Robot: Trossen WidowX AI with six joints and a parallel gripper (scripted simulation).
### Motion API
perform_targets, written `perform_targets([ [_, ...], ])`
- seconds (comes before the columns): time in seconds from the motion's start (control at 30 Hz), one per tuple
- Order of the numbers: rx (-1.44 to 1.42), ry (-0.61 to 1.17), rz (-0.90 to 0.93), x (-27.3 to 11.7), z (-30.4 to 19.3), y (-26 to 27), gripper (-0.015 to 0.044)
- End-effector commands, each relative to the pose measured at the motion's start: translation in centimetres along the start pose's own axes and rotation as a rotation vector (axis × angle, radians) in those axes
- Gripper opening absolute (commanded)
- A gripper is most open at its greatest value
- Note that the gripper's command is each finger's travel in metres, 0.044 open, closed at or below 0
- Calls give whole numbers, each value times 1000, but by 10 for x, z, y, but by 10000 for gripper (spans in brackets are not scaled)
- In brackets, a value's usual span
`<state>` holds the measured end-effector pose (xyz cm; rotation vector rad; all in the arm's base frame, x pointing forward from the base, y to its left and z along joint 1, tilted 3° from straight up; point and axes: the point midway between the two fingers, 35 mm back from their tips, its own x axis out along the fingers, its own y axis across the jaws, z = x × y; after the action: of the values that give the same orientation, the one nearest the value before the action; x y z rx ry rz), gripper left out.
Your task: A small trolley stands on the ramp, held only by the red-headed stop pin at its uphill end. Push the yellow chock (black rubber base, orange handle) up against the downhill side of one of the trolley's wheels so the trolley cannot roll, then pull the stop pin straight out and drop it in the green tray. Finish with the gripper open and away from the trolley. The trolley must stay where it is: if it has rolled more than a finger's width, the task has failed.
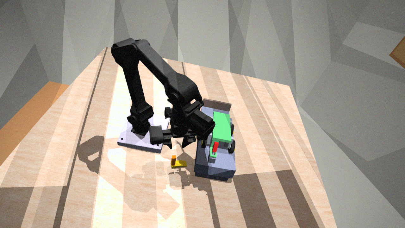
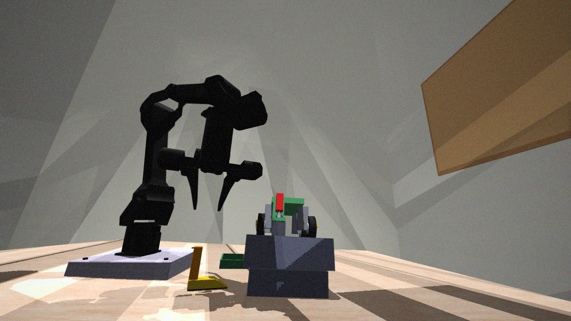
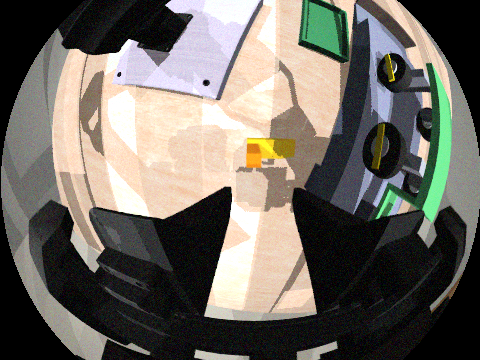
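Observation:
My gripper (image 1: 177, 148) (image 2: 207, 209) (image 3: 263, 194) is open and empty, pointing down, with its fingertips well above the height of the chock's handle. The yellow chock (image 1: 178, 163) (image 2: 207, 282) (image 3: 280, 148) lies on the table left of the ramp, with its orange handle (image 1: 173, 159) (image 2: 196, 263) (image 3: 254, 156) upright. The trolley (image 1: 221, 127) (image 2: 293, 202) (image 3: 441, 140) stands on the ramp (image 1: 215, 170) (image 2: 295, 257). The red-headed stop pin (image 1: 215, 146) (image 2: 279, 202) is in its uphill end; its head is not visible in the wrist view. The green tray (image 2: 231, 263) (image 3: 324, 53) looks empty in the wrist view; the arm hides it in the top view.
A raised end board (image 1: 216, 104) closes the ramp's low, far end. The arm's pale base plate (image 2: 119, 269) (image 3: 195, 70) stands left of the tray and the ramp. The ramp's side rises right of the chock, with a gap of table between them.

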<state>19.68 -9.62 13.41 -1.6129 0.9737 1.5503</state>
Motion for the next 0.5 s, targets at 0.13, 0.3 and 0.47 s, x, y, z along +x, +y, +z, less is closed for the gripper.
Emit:
perform_targets([
  [0.13, -4, -9, 14, 23, 1, 2, 190],
  [0.3, -4, -9, 14, 36, 1, 3, 190],
  [0.47, -4, -9, 15, 46, 2, 4, 190],
])
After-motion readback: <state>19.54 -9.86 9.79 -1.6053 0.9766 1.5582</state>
